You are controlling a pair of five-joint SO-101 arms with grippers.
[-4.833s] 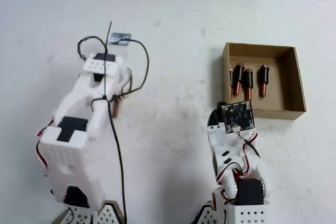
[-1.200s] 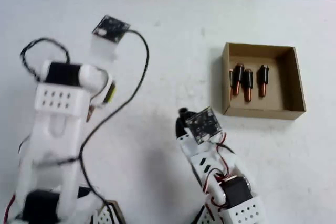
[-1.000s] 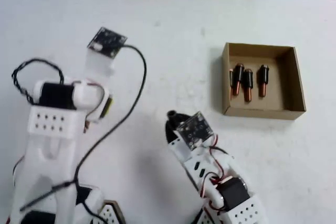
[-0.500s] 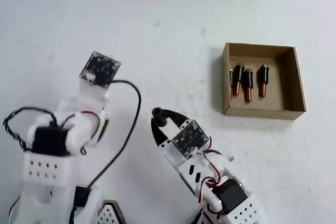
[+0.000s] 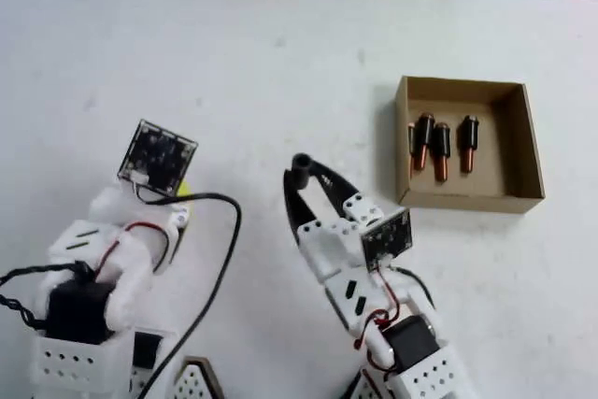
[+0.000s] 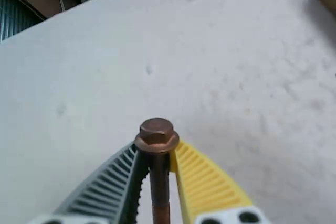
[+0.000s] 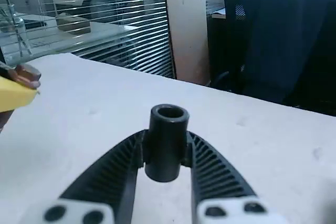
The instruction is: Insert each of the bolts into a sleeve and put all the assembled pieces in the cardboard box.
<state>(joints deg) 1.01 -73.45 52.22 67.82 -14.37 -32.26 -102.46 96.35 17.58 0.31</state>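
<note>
Pulling back toward its base, the left gripper is clamping a copper bolt just under its hex head. The right gripper is moving forward and squeezing a black sleeve between both fingers. Four assembled pieces are lying inside the box.

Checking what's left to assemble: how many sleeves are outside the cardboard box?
1: the black sleeve, gripped in the right pincer, left of the cardboard box in the high view.

White table, blinds, black chair
</note>
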